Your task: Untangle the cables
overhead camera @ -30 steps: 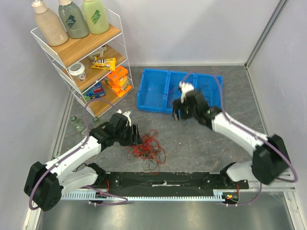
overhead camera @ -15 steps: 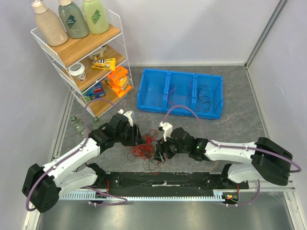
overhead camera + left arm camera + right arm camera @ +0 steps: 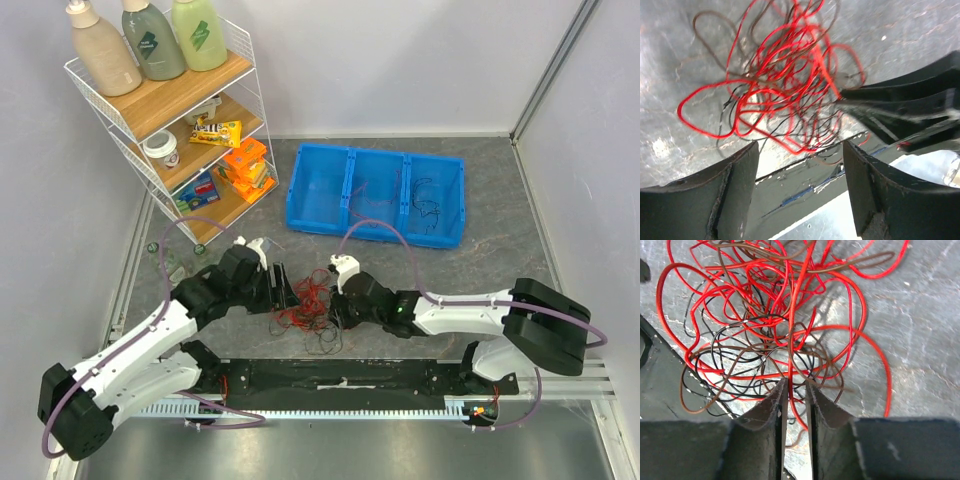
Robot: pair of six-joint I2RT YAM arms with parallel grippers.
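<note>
Red and black cables [image 3: 310, 305] lie clumped on the tabletop [image 3: 480, 250], low in the top view. Left wrist: left gripper [image 3: 800, 150] gapes, holding nothing. Right wrist: right gripper [image 3: 796, 385] is nearly together around one red strand [image 3: 790, 340]; I cannot tell if it pinches. Pulling may cinch loops or drag the whole clump.

Your left arm [image 3: 150, 335] reaches from the lower left of the top view toward the centre. The left gripper [image 3: 800, 155] points right, jaws wide apart. Your right arm [image 3: 460, 312] stretches in from the lower right, forearm nearly level. The right gripper [image 3: 795, 390] faces the left one, jaws nearly together. A red strand of the cables [image 3: 765, 315] enters the slit; you cannot tell if it is pinched.
</note>
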